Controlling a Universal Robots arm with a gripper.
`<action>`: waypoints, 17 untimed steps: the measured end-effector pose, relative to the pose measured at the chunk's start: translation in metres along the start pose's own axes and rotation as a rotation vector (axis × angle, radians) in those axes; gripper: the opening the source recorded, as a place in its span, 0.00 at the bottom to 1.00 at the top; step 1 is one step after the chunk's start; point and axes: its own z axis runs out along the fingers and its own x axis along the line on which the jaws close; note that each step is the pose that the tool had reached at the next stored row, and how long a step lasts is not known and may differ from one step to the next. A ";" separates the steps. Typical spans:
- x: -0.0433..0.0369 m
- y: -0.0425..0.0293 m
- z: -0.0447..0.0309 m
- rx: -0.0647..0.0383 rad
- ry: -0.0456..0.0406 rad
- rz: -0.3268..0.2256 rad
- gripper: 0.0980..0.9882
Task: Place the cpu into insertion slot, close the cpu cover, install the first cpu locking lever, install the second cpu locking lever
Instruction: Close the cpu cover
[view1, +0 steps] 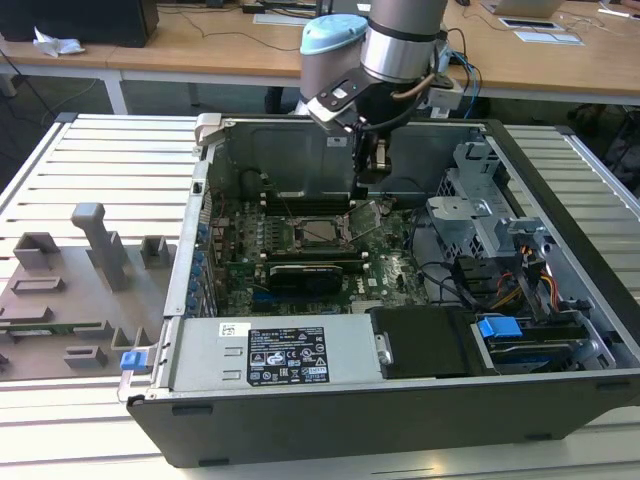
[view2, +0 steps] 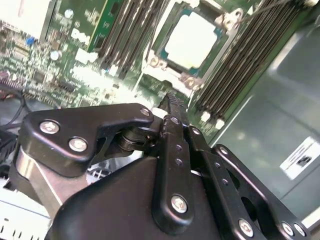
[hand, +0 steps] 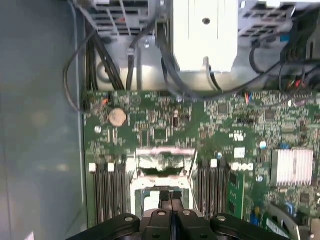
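The cpu (view2: 192, 40), a pale square chip, lies in the insertion slot (view1: 322, 232) on the green board. The cpu cover (view1: 366, 214), a thin metal frame, stands tilted up at the slot's edge toward the exterior view's right; in the first wrist view the cpu cover (hand: 163, 162) rises just beyond my fingertips. My gripper (view1: 368, 172) hangs a little above the raised cover, apart from it. Its black fingers (view2: 171, 107) are pressed together with nothing between them, and my gripper (hand: 170, 197) looks shut in both wrist views.
The open computer case has a tall metal wall (view1: 290, 150) behind the board, a drive cage (view1: 480, 200) and cables (view1: 500, 280) at the exterior view's right. Memory slots (view2: 130, 30) flank the socket. A black card (view1: 310, 272) lies nearer the power supply (view1: 270, 350).
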 end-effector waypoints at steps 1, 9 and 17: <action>0.0001 0.0057 -0.0005 0.001 -0.0014 0.000 0.01; 0.0013 0.0426 -0.0034 0.003 -0.0075 0.001 0.01; 0.0016 0.0559 -0.0032 0.004 -0.0088 0.001 0.01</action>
